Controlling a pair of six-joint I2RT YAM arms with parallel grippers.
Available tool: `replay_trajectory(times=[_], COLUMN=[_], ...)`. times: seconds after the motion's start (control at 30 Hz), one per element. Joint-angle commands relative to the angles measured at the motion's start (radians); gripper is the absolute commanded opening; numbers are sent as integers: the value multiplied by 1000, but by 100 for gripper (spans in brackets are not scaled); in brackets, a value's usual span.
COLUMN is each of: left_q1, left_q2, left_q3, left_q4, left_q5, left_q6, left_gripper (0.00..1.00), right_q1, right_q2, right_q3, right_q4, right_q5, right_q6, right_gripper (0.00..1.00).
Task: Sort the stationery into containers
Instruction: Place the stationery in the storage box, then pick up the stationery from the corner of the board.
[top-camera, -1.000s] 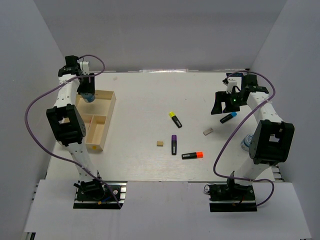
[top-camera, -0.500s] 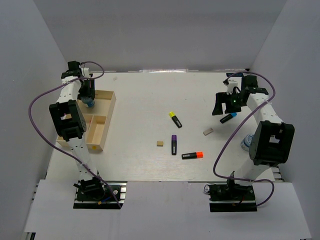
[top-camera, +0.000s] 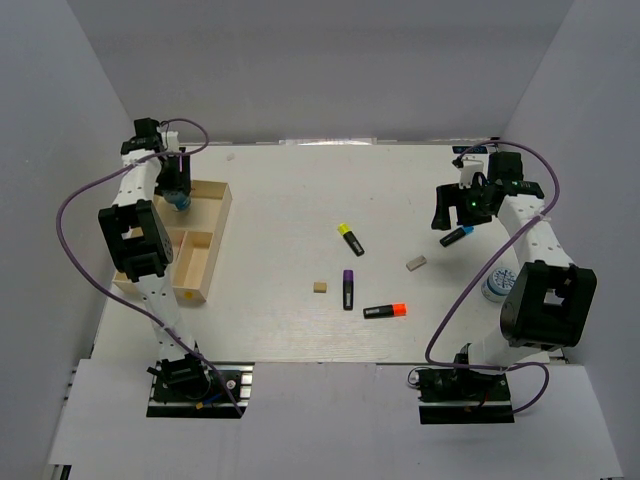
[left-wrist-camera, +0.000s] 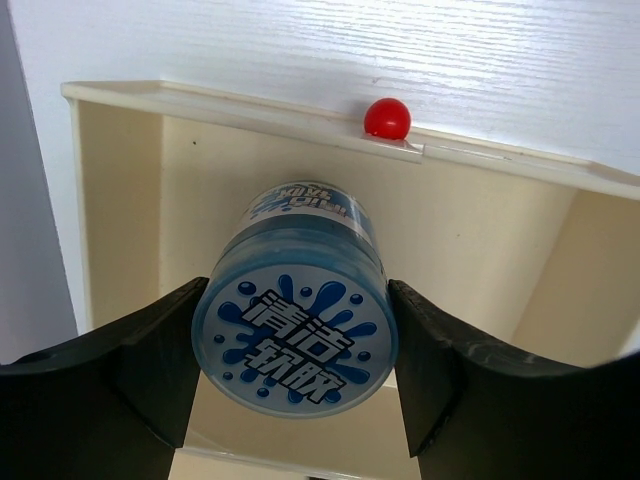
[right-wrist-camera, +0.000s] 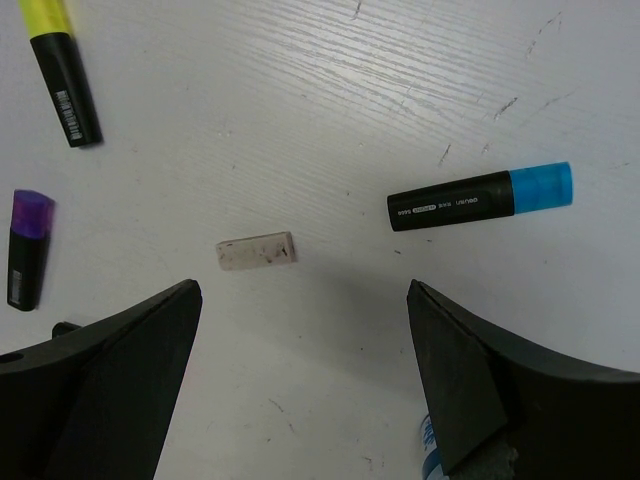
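**Tub gripped over the tray's far compartment; right tool released**

I note the white table (top-camera: 290, 190) first. It fills the middle of the top view, and all the loose stock lies on it.

The light-wood tray (top-camera: 221, 228) sits at the left of the frame, behind the left arm. In the left wrist view its pale walls (left-wrist-camera: 120, 200) enclose one compartment, the one at the upper end of the tray in the top view.

The left gripper (top-camera: 177, 192) is at upper left, over that compartment. It is clenched on a blue-and-white tub (left-wrist-camera: 295, 345), with a finger pressed to each side. I cannot tell whether the tub touches the compartment floor.

The right gripper (top-camera: 450, 215) is at upper right. Its jaws are spread wide and hold nothing, with bare table between them in the wrist view.

A second tub (top-camera: 493, 285) stands at the right edge, partly hidden by the right arm.

Highlighters, all lying flat on the table:
- blue-capped highlighter (top-camera: 457, 236), just below the right gripper;
- yellow-capped highlighter (top-camera: 350, 239), centre;
- purple-capped highlighter (top-camera: 348, 289), below the yellow one;
- orange-capped highlighter (top-camera: 385, 311), to the lower right of the purple one.

The grey eraser (top-camera: 417, 263) lies right of centre. The tan eraser (top-camera: 320, 287) lies just left of the purple-capped highlighter.

A small red bead (left-wrist-camera: 387, 118) sits on the tray's far rim.
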Motion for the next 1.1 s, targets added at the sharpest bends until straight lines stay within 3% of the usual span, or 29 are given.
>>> replay_trajectory(times=[0.0, 0.2, 0.27, 0.47, 0.63, 0.83, 1.07], left_q1=[5, 5, 5, 5, -13, -22, -53], left_q2=[4, 26, 26, -35, -271, -291, -468], left_q3=[56, 51, 49, 76, 71, 301, 21], left_q4=[-32, -50, -52, -56, 13, -159, -104], left_q5=[57, 83, 78, 118, 242, 428, 429], left_q6=[15, 30, 32, 21, 42, 75, 173], left_gripper=[78, 85, 98, 98, 98, 98, 98], right_q1=[-1, -1, -1, -1, -3, -19, -82], right_q2=[-33, -29, -29, -43, -93, -53, -112], right_q3=[-2, -4, 2, 11, -18, 12, -171], right_q4=[8, 0, -2, -6, 41, -23, -14], right_q5=[-2, -17, -17, -5, 125, 308, 530], right_q6=[2, 2, 2, 14, 13, -30, -110], right_gripper=[89, 89, 89, 89, 89, 89, 89])
